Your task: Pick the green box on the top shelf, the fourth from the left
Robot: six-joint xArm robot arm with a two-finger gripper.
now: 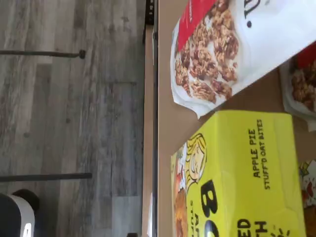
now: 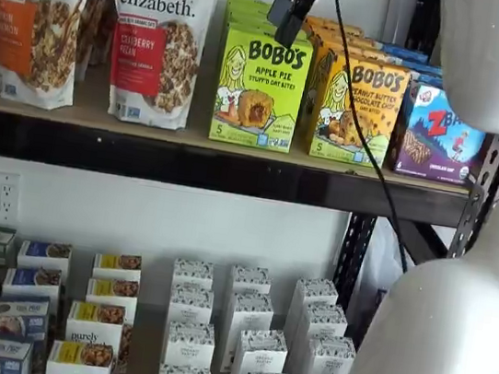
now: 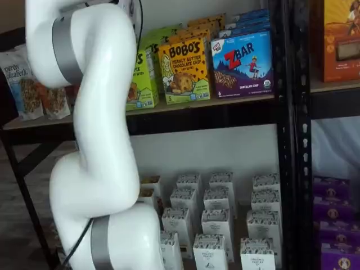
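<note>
Black tool point(image 2: 291, 9) fingers cut off above green box point(image 2: 259, 90), gap unreadable

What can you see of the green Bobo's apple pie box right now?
The green box is a lime-green cardboard carton standing upright at the front edge of the top shelf, facing out. Its front reads BOBO'S Apple Pie Stuff'd Oat Bites, with a cartoon girl, an oat bite picture and a 5 in the lower corner. More green cartons stand behind it. A granola bag is on one side, the yellow-orange Bobo's carton on the other. The gripper hangs just above it, apparently not touching.
</note>
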